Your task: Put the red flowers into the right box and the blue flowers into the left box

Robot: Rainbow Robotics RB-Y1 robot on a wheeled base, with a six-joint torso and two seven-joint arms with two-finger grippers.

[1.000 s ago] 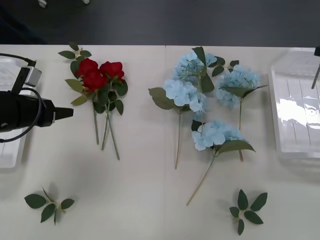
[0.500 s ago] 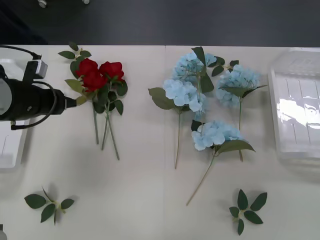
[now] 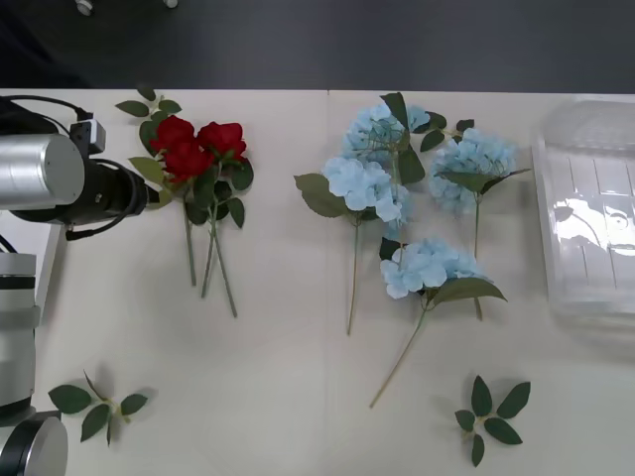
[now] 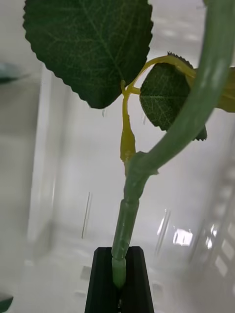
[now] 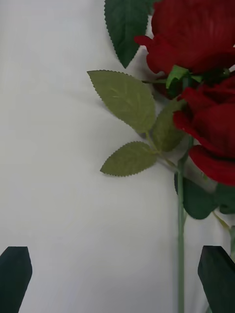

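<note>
My left hand (image 5: 117,279) hangs released at 9 o'clock of the 3 red flowers (image 3: 196,149) on the tabletop (image 3: 298,377) to straddle a stem, while my right hand (image 4: 119,283) pinches a stem (image 4: 147,166) over the right box (image 3: 593,228).

deep-red roses (image 3: 196,146), sky-blue hydrangeas (image 3: 365,184), white tray (image 3: 593,233)

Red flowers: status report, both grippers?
Left gripper open beside red flowers. Right gripper shut on a flower stem above right box. Nothing in the way.
</note>
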